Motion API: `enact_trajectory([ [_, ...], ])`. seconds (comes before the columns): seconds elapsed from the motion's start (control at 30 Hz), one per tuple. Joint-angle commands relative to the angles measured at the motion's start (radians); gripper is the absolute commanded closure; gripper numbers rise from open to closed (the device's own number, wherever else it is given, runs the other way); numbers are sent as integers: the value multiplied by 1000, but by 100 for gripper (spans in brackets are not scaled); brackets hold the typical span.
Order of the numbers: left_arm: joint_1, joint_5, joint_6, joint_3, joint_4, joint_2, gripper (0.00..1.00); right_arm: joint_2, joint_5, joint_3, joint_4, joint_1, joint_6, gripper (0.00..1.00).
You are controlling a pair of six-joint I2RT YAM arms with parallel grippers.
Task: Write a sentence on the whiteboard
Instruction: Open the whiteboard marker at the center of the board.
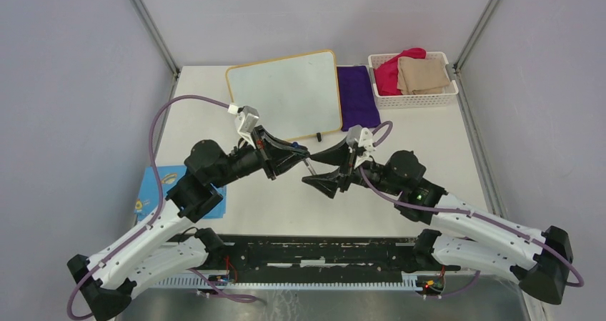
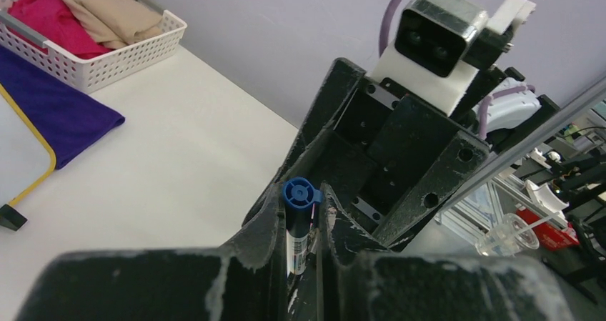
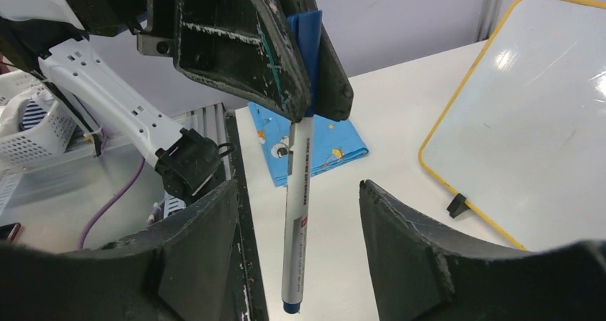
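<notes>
Gripping a marker [image 3: 295, 221], the left pincer [image 1: 305, 151] seems clear of the whiteboard [image 1: 286, 96].

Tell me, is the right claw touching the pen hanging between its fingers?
Apart. The right wrist view shows the marker hanging between the open fingers of the right gripper, a clear gap each side; the left gripper holds it.

Plain lilac-grey walls [image 1: 64, 85] enclose a white table [image 1: 443, 139]; grey metal posts [image 1: 148, 22] at its far corners; even light.

You won't read anything here: the marker [image 3: 294, 214] carries small print along its barrel, too blurred to make out.
</notes>
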Motion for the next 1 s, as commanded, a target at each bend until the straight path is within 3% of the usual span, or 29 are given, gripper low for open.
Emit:
enact_trajectory([
  [0.0,-1,67,-9,2,64,-33,98,20,-104,62,68,4,38,31],
  [0.37,-1,169,20,30,38,-54,98,64,-225,94,223,-8,179,33],
  [0.73,-1,180,25,34,34,-70,98,99,-238,106,236,-8,203,59],
  [0.97,-1,177,27,47,34,-73,98,106,-243,103,221,-8,191,84],
])
